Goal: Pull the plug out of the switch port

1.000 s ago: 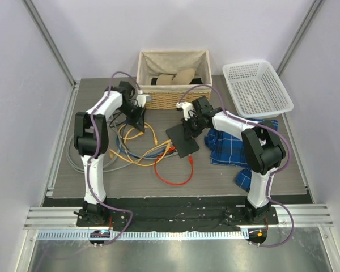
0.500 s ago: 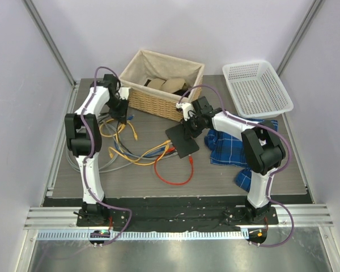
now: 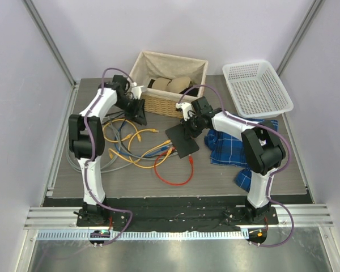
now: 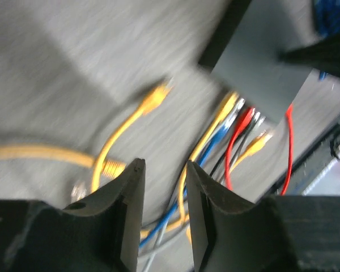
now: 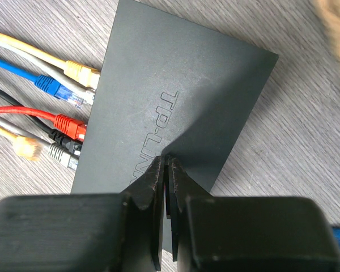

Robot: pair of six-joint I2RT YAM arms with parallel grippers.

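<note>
- Grey wood-grain table (image 3: 226,175); pale lilac walls all round
- Red cable (image 3: 173,180) loops nearest; yellow cables (image 3: 127,141) tangle at left; blue checked cloth (image 3: 232,144) at right
- Switch (image 5: 187,85) mid-table, flat matt black, coloured plugs (image 5: 68,127) along one edge; right gripper (image 5: 165,164) pinched closed, tips on its top
- Left gripper (image 4: 164,170) parted and empty above the cables
- Wicker basket (image 3: 167,102) and white basket (image 3: 255,88) farthest
</note>
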